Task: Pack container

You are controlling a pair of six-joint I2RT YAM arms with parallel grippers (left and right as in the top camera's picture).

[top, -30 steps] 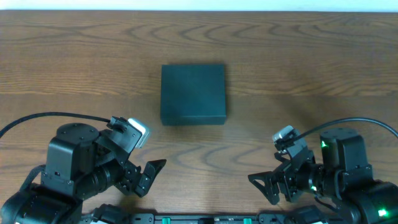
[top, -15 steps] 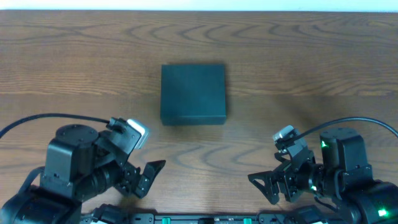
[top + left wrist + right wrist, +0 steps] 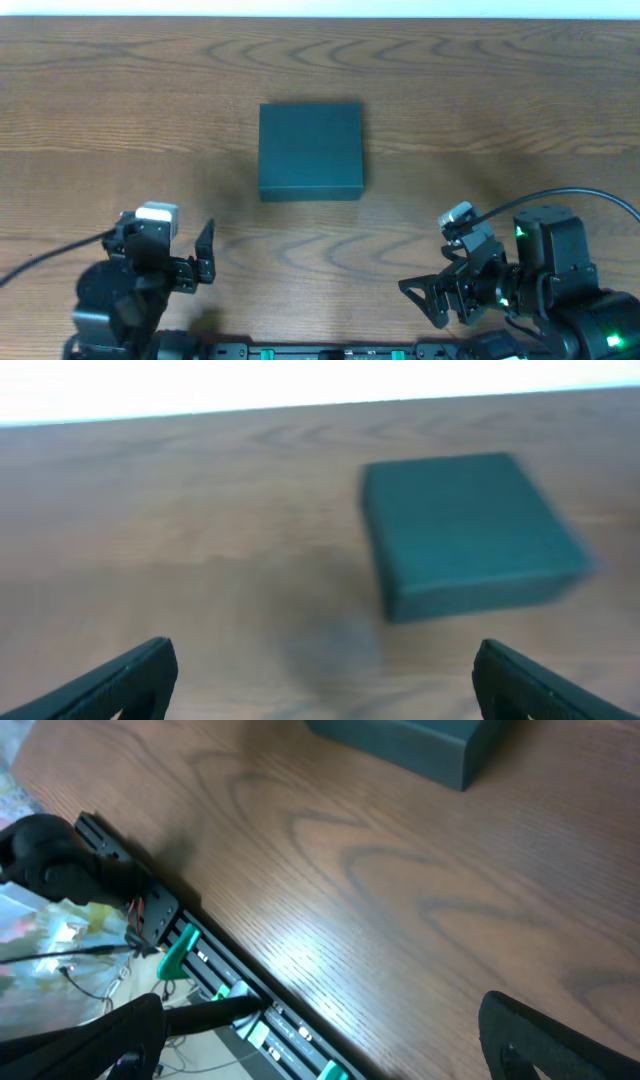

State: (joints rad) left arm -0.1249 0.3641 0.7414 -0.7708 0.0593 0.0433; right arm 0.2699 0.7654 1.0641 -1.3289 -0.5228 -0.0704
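You see the container (image 3: pixel 311 150), lid down, on the wooden table (image 3: pixel 500 100). Your left gripper (image 3: pixel 322 670) and right gripper (image 3: pixel 320 1020) stand spread apart, holding nothing.

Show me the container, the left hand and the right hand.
container (image 3: pixel 310 148), overhead view, middle of its top face.
left hand (image 3: pixel 322 665), left wrist view, midway between its open fingertips.
right hand (image 3: pixel 320 1015), right wrist view, midway between its open fingertips.

A matte dark teal, square, shallow box (image 3: pixel 311 150), lid down, stands near the middle of the brown wood-grain desk (image 3: pixel 520 110). Bare wood lies open on all four sides of it, widest to left and right. A black rail with green clips (image 3: pixel 200 960) lines the desk's near edge.
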